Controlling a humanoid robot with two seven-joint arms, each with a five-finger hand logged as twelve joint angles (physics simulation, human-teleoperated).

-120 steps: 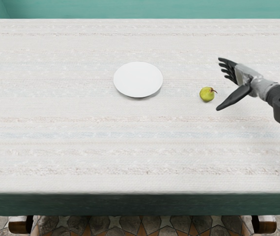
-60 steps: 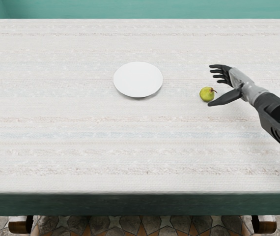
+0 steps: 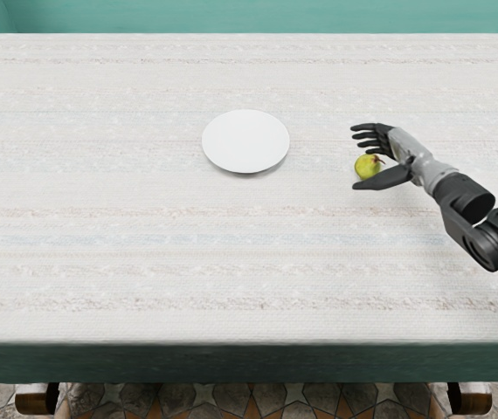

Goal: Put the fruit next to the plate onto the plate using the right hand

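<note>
While the pear [image 3: 368, 166] lies beside the plate [image 3: 245, 140], the robot hand [image 3: 395, 154] flanks it.

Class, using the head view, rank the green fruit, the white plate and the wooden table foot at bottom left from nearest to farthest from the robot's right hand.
From the right hand:
1. green fruit, right beside the hand, at its left.
2. white plate, farther left.
3. wooden table foot, bottom-left corner of the picture.

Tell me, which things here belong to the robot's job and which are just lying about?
In the job: green pear, white plate, right hand, open at the pear.
Just there: table bearing them, tiled floor below.
</note>
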